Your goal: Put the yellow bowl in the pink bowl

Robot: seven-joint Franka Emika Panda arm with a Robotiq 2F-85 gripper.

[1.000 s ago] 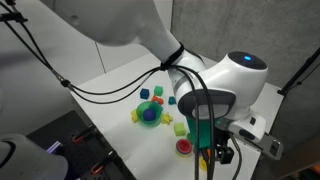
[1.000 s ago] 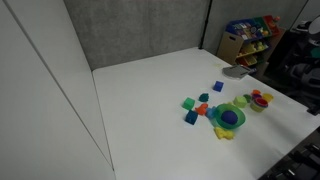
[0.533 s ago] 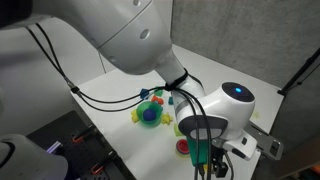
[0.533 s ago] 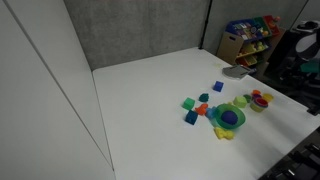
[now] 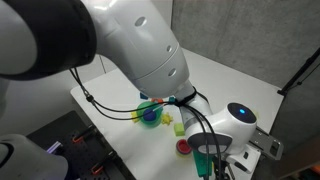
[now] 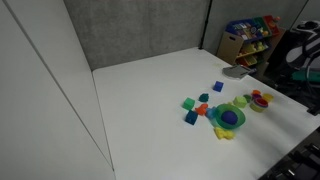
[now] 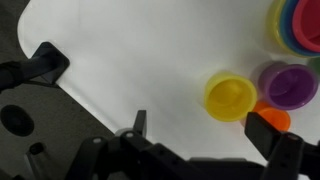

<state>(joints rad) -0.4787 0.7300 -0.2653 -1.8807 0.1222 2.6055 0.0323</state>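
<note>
White tabletop, grey textured wall behind, dark floor below the table's near edge.

Exterior view with the arm close to the camera: the white table (image 5: pixel 110 80) is largely hidden by the robot arm (image 5: pixel 130 45). One pink bowl (image 5: pixel 184 147) stands near the table's front edge, just beside the gripper (image 5: pixel 213 166), whose fingers are too dark and cropped here to read. One green bowl (image 5: pixel 150 114) with a blue inner piece lies further back, and one yellow-green block (image 5: pixel 180 128) lies between it and the pink bowl.

Exterior view from across the table: the surface (image 6: pixel 150 90) runs to a white panel on one side. A shelf of coloured toys (image 6: pixel 250 35) stands in the background. One green block (image 6: pixel 187 103) and two blue blocks (image 6: pixel 218 86) can be counted among the scattered pieces. A cluster of small bowls (image 6: pixel 260 99) stands at the far edge.

Wrist view: three single bowls stand close together, namely one yellow bowl (image 7: pixel 230 97), one purple bowl (image 7: pixel 288 85) touching it, and one orange bowl (image 7: pixel 270 121) partly behind a finger. One nest of stacked bowls (image 7: pixel 300 20) fills the corner. The fingers (image 7: pixel 138 122) are spread wide and grasp nothing; the yellow bowl sits on the table just beyond the gap between them.
</note>
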